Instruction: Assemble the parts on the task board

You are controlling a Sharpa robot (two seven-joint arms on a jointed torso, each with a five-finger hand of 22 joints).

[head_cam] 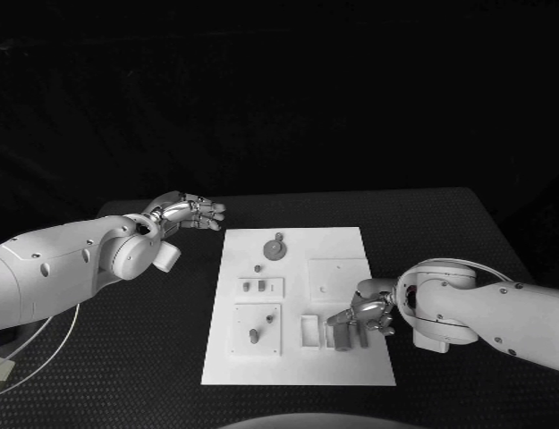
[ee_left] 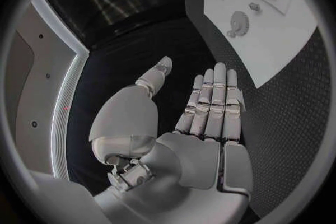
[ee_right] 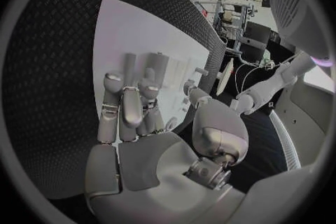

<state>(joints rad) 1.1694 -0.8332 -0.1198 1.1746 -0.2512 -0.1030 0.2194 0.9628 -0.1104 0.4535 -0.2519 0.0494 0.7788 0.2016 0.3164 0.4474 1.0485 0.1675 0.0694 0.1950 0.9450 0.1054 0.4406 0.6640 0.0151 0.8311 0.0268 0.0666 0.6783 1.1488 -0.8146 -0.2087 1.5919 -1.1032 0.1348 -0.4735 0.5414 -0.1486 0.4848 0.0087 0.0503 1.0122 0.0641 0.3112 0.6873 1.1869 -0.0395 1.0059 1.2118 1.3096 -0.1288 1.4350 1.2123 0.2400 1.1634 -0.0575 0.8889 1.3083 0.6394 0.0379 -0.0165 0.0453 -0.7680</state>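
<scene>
Early stage: right hand (head_cam: 372, 315) fingers (ee_right: 125, 102) hovering over bars (head_cam: 341, 332) at board (head_cam: 308, 368) 4 o'clock, left hand (head_cam: 186, 212) released off board at 10 o'clock; round part (head_cam: 274, 248) loose.

1. We see a very dark room; everything behind the worktop (head_cam: 434, 223) is black.
2. The white task board (head_cam: 299, 308) is the brightest thing, with no glare.
3. Both wrist pictures are round, and straight edges bend near the rim.
4. Shadows are soft and faint.
</scene>
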